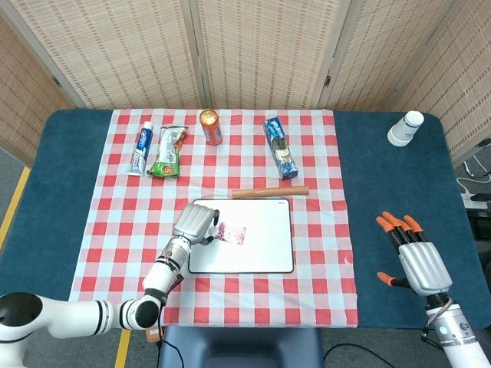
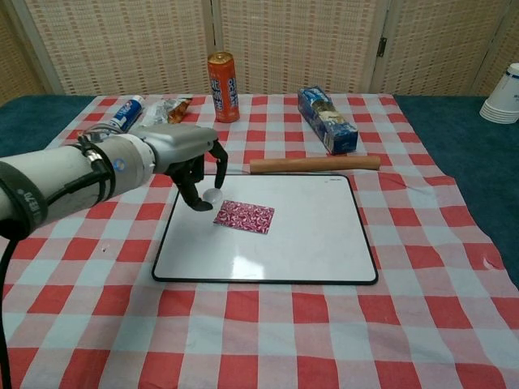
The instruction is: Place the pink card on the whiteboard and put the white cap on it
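White cap (image 2: 212, 195) is pinched in the left hand (image 2: 191, 158) fingertips, hanging over the whiteboard (image 2: 324, 243) near its far-left corner. Cap sits just left of the pink card (image 2: 244, 216); can't tell from either view whether it touches the board or the card. Head view shows the same: left hand (image 1: 194, 223) over the board's left edge, fingers curled down, card (image 1: 231, 233) right beside them.

Pink card lies flat on the whiteboard, left of centre, toward the far edge.

Right hand (image 1: 415, 257) is over the blue table (image 1: 383, 169) near its front-right corner, well apart from the board, fingers spread, holding nothing. Not visible in the chest view.

Whiteboard rests on the red-and-white checked cloth (image 2: 268, 340), roughly central. Wooden stick (image 2: 315, 164) lies along the board's far edge, just beyond it.

Along the cloth's far edge:
- orange can (image 2: 223, 87), upright, near the middle
- blue snack box (image 2: 327, 119), lying flat, right of the can
- green packet (image 1: 168, 152), left of the can, partly hidden by the left arm in the chest view
- toothpaste tube (image 1: 141, 149), just left of the packet

Paper cup stack (image 1: 405, 128) sits on bare table near the far-right corner, upright.
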